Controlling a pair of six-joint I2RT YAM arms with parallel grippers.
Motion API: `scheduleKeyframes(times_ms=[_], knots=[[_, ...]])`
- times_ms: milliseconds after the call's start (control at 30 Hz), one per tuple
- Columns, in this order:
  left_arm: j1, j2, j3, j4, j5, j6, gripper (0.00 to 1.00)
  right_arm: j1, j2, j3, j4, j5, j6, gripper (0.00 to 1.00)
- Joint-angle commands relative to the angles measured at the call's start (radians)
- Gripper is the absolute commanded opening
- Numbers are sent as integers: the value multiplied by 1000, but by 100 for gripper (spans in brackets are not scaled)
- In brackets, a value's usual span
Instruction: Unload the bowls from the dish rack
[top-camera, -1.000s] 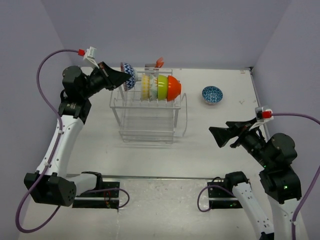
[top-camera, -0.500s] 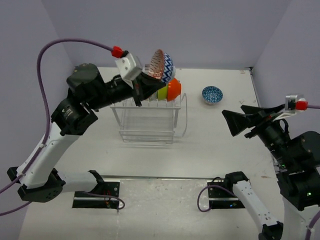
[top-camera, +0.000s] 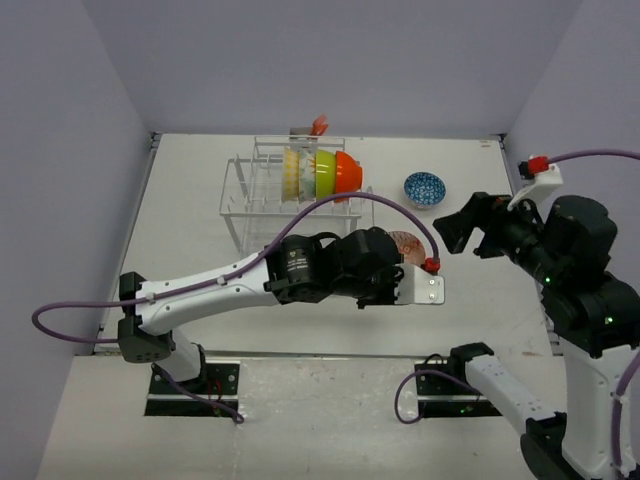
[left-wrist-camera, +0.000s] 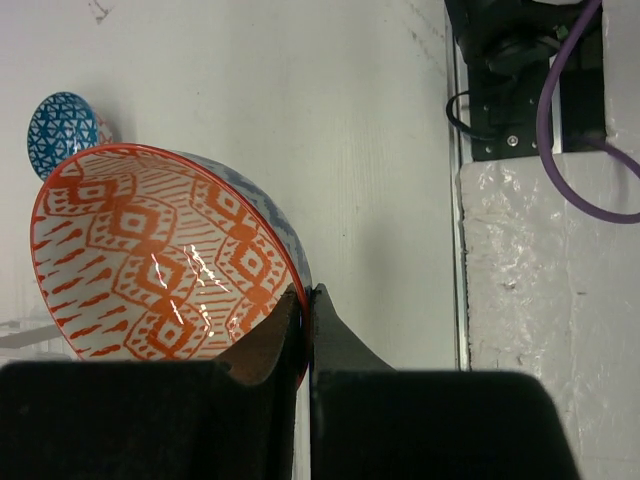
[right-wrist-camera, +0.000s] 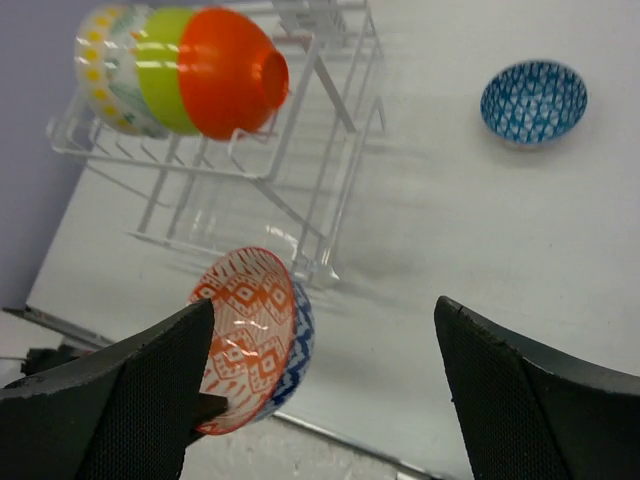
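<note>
The dish rack (top-camera: 290, 215) stands at the back of the table (top-camera: 200, 250), left of the middle. In its top slots four bowls sit on edge, nested close in a row: a yellowish bowl (top-camera: 291, 172), then a whitish patterned bowl, then a green bowl (top-camera: 325, 172), then an orange bowl (top-camera: 348, 173) at the right end, its foot pointing right.

In front of the rack and to its right, the left arm reaches across the table. The left gripper (left-wrist-camera: 305, 305) is clamped tight on the rim of the red-patterned bowl (left-wrist-camera: 150, 255), one finger inside and one outside. That bowl is out of the rack, tipped on its side, with blue on its outer wall. It does not touch the table.

Further right and back, a blue bowl (top-camera: 425, 189) sits upright on the table, well apart from the rack.

At the right, the right gripper (right-wrist-camera: 322, 308) hangs above the table with its fingers spread wide, grasping nothing.
</note>
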Motion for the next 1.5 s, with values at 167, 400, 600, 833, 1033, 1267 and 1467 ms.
scheduleKeyframes(times_ms=[167, 400, 600, 833, 1033, 1267, 1467], knots=[[-64, 23, 104, -27, -30, 101, 0, 60, 10, -224, -81, -50, -69, 81], [-71, 41, 115, -18, -48, 110, 0, 155, 42, -324, -64, -16, -66, 58], [-72, 34, 92, 21, -166, 96, 0, 162, 48, -344, -6, 38, -49, 0], [-71, -100, 18, 197, -335, 4, 100, 63, 33, -397, 219, 166, 49, 0], [52, -267, 14, 331, -756, -302, 100, -162, 148, -459, 521, 188, 195, 0], [626, -312, 169, 131, -645, -587, 100, -205, 530, -390, 781, 239, 317, 0], [953, -377, 67, 107, -372, -669, 100, -251, 826, -238, 819, 239, 304, 0]])
